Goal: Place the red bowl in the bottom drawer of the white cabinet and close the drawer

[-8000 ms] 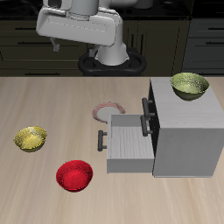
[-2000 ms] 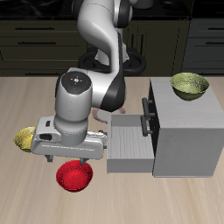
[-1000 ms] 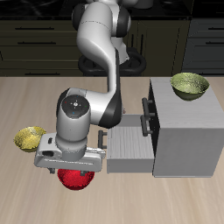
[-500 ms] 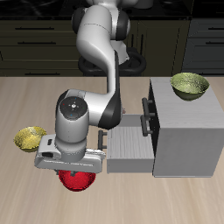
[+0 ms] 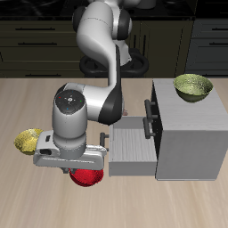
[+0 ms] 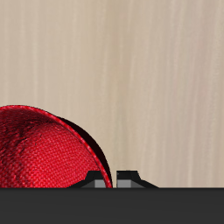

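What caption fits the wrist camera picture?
Gripper fingertips beside the red bowl, above a pale wooden table.

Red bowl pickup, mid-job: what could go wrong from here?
1. The wrist view shows the gripper at the rim of the red bowl, not over its middle; an edge pinch may slip.
2. In the exterior view the arm hides most of the bowl, so the grasp is hard to confirm.
3. The bottom drawer stands open close by; a low carry could catch its front or handle.
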You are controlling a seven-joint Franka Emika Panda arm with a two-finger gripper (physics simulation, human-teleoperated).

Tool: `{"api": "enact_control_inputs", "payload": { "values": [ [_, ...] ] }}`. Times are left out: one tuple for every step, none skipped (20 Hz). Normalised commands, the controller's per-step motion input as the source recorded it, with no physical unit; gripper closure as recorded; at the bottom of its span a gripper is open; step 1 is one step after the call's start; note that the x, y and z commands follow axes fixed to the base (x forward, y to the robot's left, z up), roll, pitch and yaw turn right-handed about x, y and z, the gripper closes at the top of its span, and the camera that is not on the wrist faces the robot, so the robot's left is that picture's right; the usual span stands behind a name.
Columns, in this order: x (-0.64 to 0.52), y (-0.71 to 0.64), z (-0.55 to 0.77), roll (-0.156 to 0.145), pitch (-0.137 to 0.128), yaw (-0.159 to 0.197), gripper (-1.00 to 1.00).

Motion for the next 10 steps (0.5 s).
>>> {"api": "enact_control_inputs", "payload": {
  "values": [
    [-0.17, 0.06, 0.35, 0.001, -0.038, 0.013, 1.0],
    [-0.12, 0.08, 0.33, 0.032, -0.05, -0.012, 1.0],
    [-0.16, 0.11, 0.36, 0.014, -0.067, 0.009, 1.0],
    [-0.18, 0.14, 0.33, 0.062, -0.046, 0.01, 1.0],
    [-0.29, 0.16, 0.65, 0.031, -0.094, -0.038, 1.0],
    [-0.05, -0.02, -0.01, 0.0, 0.0, 0.0, 1.0],
    [-0.26, 0.26, 0.56, 0.092, -0.088, -0.008, 1.0],
    [-0.17, 0.07, 0.26, 0.019, -0.044, -0.017, 1.0],
    [-0.11, 0.09, 0.23, 0.033, -0.019, -0.043, 1.0],
    [-0.21, 0.03, 0.24, 0.022, -0.041, 0.053, 1.0]
  ]
}}
